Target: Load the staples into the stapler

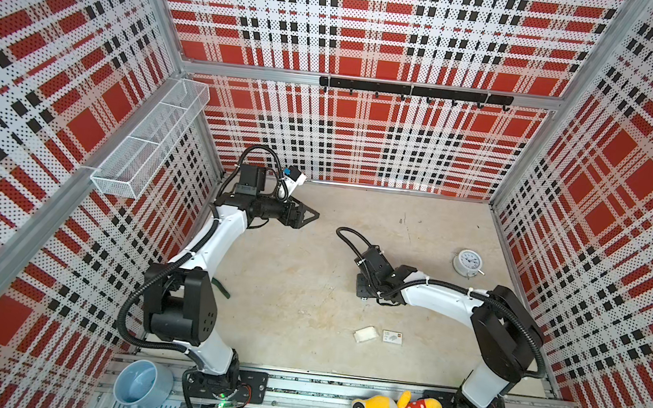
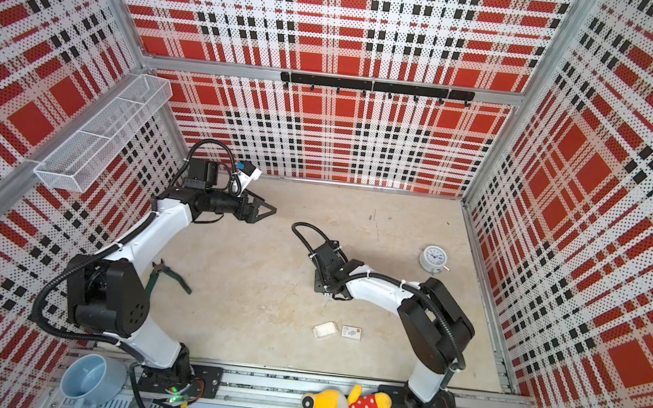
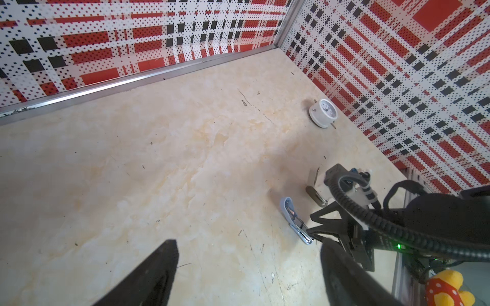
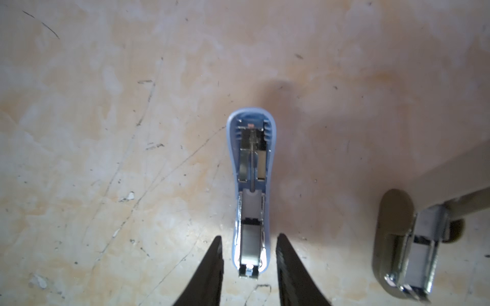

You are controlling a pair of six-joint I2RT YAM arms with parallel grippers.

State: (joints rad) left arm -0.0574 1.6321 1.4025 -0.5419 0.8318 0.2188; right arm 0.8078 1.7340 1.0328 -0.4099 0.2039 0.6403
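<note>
The right gripper [image 4: 249, 235], jaws part-spread, straddles the stapler [image 4: 252, 164] without touching, its long axis running straight ahead. The left gripper [image 3: 248, 243], spread wide, hangs well apart.

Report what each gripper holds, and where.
Nothing is held. The right gripper straddles the stapler, gaps either side; the left gripper hangs open, empty.

Robot lab test cell
2 arms [image 1: 212, 238] bolted to a rail [image 1: 307, 393] along the frame's bottom; plaid perforated panels [image 1: 378, 31] on aluminium framing [image 1: 247, 72] box in a marbled table [image 1: 307, 286].
</note>
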